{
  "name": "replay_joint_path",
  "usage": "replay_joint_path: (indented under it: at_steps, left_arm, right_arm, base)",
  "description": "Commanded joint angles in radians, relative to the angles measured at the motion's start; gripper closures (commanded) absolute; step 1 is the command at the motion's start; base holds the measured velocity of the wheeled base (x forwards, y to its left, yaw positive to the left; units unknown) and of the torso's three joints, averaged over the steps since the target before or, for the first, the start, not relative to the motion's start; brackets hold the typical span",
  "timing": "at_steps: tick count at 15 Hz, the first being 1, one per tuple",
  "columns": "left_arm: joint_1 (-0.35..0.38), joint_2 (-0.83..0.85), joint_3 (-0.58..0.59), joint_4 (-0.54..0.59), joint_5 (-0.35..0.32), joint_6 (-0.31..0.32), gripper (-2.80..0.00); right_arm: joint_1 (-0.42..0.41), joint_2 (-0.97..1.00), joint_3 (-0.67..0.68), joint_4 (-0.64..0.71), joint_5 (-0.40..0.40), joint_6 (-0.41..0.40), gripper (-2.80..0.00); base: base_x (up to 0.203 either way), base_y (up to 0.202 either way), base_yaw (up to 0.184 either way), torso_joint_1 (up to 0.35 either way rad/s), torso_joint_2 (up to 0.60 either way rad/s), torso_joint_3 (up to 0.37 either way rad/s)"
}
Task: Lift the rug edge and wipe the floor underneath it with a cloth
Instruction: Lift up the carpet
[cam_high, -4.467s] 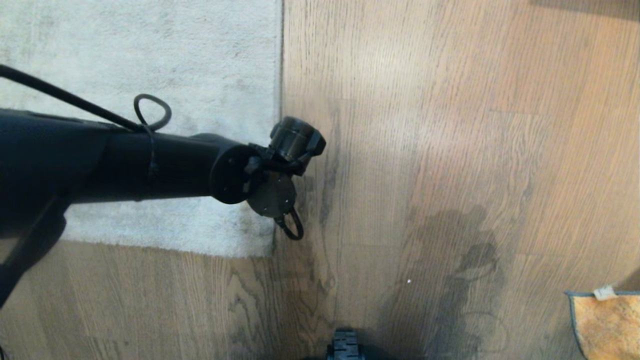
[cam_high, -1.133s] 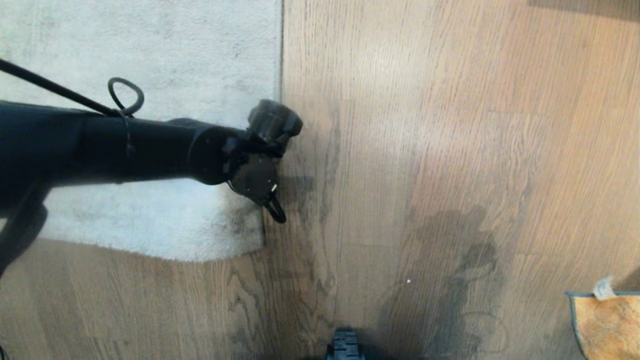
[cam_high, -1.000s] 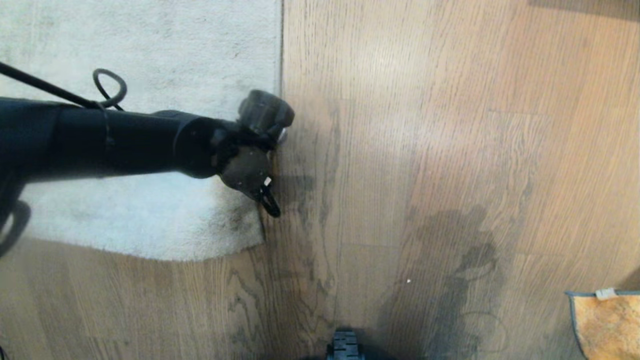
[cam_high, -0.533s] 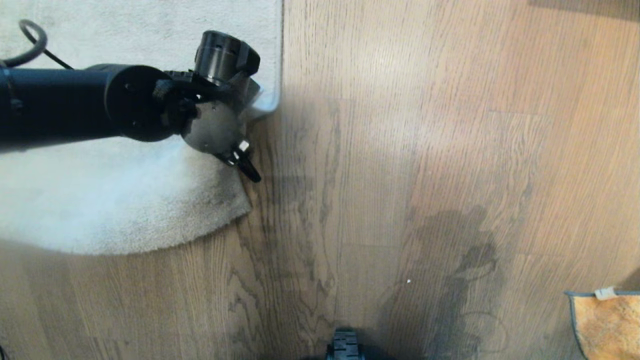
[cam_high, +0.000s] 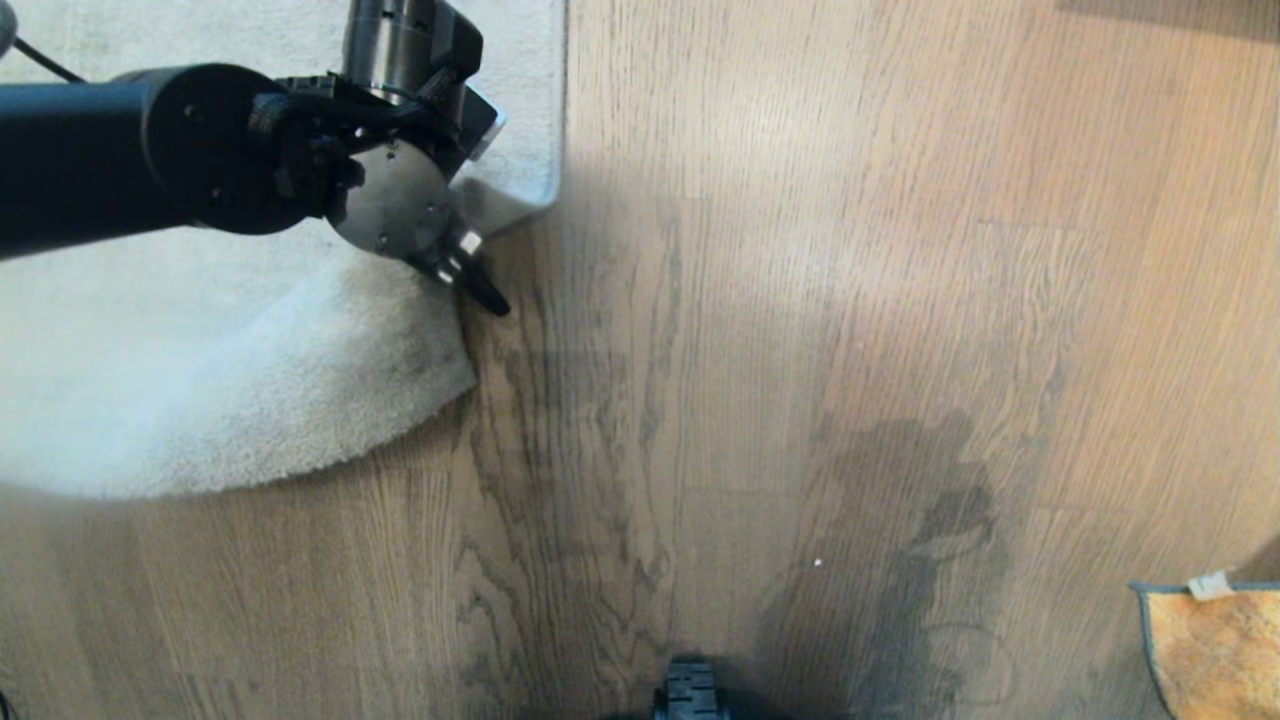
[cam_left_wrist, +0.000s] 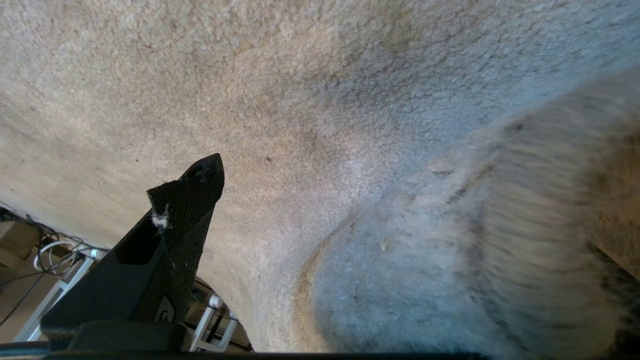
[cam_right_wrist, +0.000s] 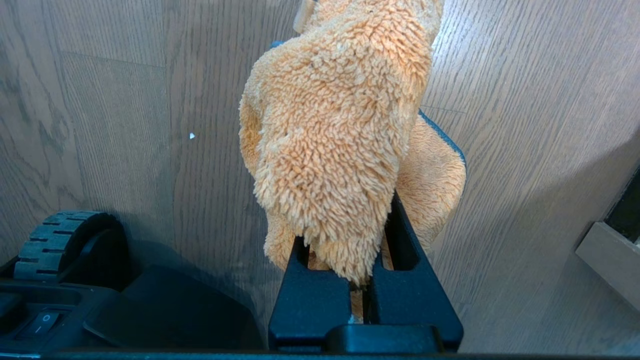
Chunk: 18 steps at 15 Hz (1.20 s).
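The pale grey rug (cam_high: 200, 380) has its near right corner peeled up, so the rug edge (cam_high: 420, 415) now curves across the floor (cam_high: 800, 300). My left gripper (cam_high: 490, 230) is at that raised corner, open. One black finger (cam_left_wrist: 185, 210) shows beside the pile, and the rug hides the other. In the left wrist view the rug (cam_left_wrist: 325, 125) bulges close in front of the camera. My right gripper (cam_right_wrist: 350, 235) is raised at the right, shut on the orange fuzzy cloth (cam_right_wrist: 340, 125). A corner of the cloth (cam_high: 1215, 650) shows in the head view.
A wheel of the robot's base (cam_high: 690, 690) sits at the near edge, also the wheel (cam_right_wrist: 60, 240) in the right wrist view. A dark shadow patch (cam_high: 900, 540) lies on the planks. A furniture edge (cam_right_wrist: 610, 250) stands to the right. Cables and white legs (cam_left_wrist: 50, 260) show beyond the rug.
The left arm has swung back and away from me, taking the rug corner with it. The corner has come off the floor and bared more planks. Cloth and right arm stayed put.
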<state>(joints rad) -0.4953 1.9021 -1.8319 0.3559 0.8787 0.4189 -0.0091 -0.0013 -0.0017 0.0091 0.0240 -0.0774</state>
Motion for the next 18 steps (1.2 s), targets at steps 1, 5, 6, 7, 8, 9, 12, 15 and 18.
replay_joint_path:
  at_steps: [1,5,6,7,8,9,12,15,18]
  left_arm:
    - [-0.006,-0.006,-0.008,0.002,0.01,0.02,-2.8]
    - [-0.029,-0.012,-0.037,0.003,0.045,0.066,-2.8]
    - [-0.036,-0.011,-0.033,0.003,0.056,0.064,-2.8]
    - [-0.04,-0.009,-0.034,0.003,0.061,0.065,-2.8]
    - [-0.043,-0.004,-0.045,0.003,0.063,0.066,-2.8]
    - [-0.045,0.0,-0.052,0.003,0.066,0.066,-2.8]
    - [-0.048,0.004,-0.018,0.004,0.07,0.065,-2.8]
    - [-0.065,-0.007,0.079,0.003,0.092,0.059,-2.8]
    - [-0.097,-0.026,0.153,0.003,0.12,0.058,-2.8]
  right_arm:
    - [0.0,0.001,0.0,0.0,0.001,-0.001,0.0]
    - [0.0,0.001,0.0,0.0,0.001,-0.001,0.0]
    - [0.0,0.001,0.0,0.0,0.001,-0.001,0.0]
    - [0.0,0.001,0.0,0.0,0.001,-0.001,0.0]
    - [0.0,0.001,0.0,0.0,0.001,-0.001,0.0]
    - [0.0,0.001,0.0,0.0,0.001,-0.001,0.0]
    - [0.0,0.001,0.0,0.0,0.001,-0.001,0.0]
    - [0.0,0.001,0.0,0.0,0.001,-0.001,0.0]
    - [0.0,0.001,0.0,0.0,0.001,-0.001,0.0]
  base:
    - [0.0,0.0,0.0,0.0,0.0,0.0]
    - [0.0,0.0,0.0,0.0,0.0,0.0]
    - [0.0,0.0,0.0,0.0,0.0,0.0]
    - [0.0,0.0,0.0,0.0,0.0,0.0]
    - [0.0,0.0,0.0,0.0,0.0,0.0]
    - [0.0,0.0,0.0,0.0,0.0,0.0]
    - [0.0,0.0,0.0,0.0,0.0,0.0]
    - [0.0,0.0,0.0,0.0,0.0,0.0]
    - [0.0,0.0,0.0,0.0,0.0,0.0]
